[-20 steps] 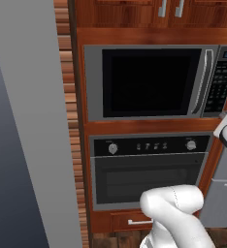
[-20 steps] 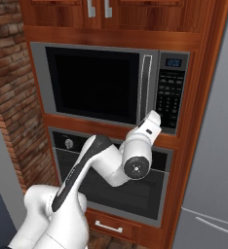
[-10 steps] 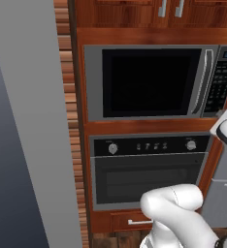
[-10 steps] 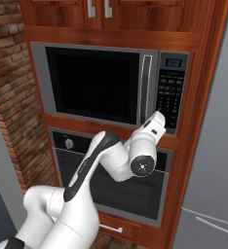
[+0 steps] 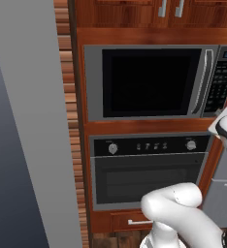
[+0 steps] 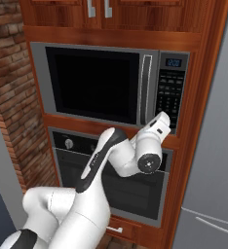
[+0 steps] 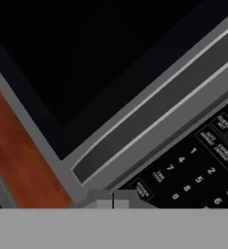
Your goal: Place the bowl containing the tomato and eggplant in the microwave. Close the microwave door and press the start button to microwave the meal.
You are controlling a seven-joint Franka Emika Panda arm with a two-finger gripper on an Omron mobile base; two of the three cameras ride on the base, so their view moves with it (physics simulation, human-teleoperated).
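The two-finger gripper [image 7: 113,199] on the white arm is seen with its jaws pressed together, nothing pinched between them; in the hand view the two tips show as one pale block at the bottom edge. Just ahead of the closed jaws lies the lower corner of the black keypad panel [image 7: 199,170], whose white digits and small labelled keys are seen right beyond the tips. To one side of the jaws in that view, the curved silver vertical handle [image 7: 155,116] is seen as a grey bar running diagonally, and past it the large black window of the grey-framed microwave door [image 7: 86,53] is found. On the other side of the jaws a strip of reddish-brown wood is visible.

In the right base view the hand [image 6: 160,122] is held up at the bottom edge of the built-in grey steel microwave [image 6: 108,87], at the foot of its handle and keypad. The microwave door [image 6: 94,85] is shut flush with the frame. A small blue display [image 6: 173,62] is lit well above the jaws. Below the jaws, the narrower black-fronted oven with knobs [image 5: 149,169] is set into the same wooden cabinet. Whether the tips touch the panel cannot be told.
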